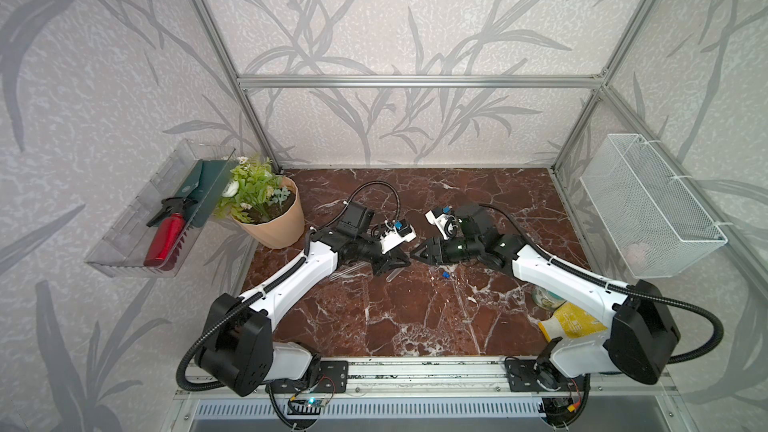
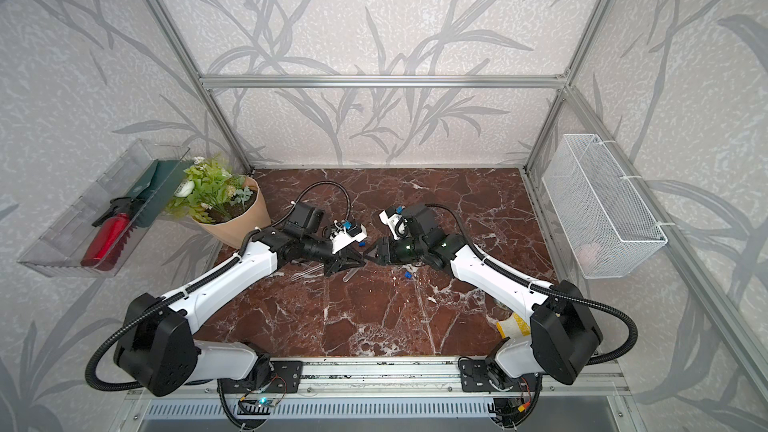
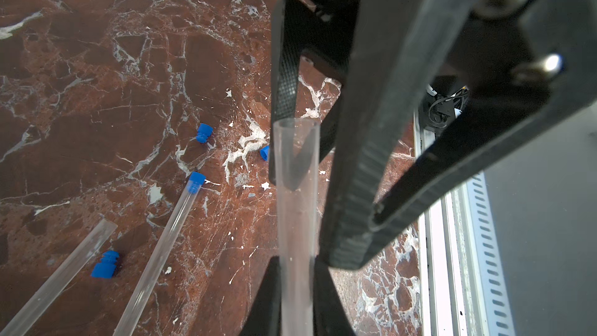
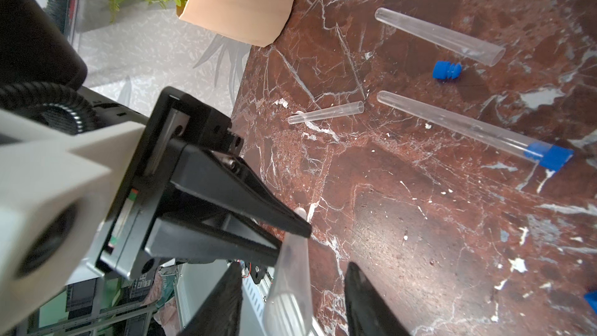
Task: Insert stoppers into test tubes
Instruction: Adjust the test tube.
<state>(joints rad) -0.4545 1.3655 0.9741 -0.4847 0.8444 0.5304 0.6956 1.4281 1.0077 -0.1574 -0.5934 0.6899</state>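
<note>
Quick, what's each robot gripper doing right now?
Left gripper: closed, holding a test tube.
Right gripper: open, jaws either side of that tube's open end, not gripping.

No lettering, brand or number can be read anywhere. The dark green cover [image 1: 208, 191] in the wall tray [image 1: 124, 238] carries a pale round emblem (too small to make out), and the yellow packet [image 1: 575, 320] on the tabletop [image 1: 415, 317] shows only blurred print.
</note>
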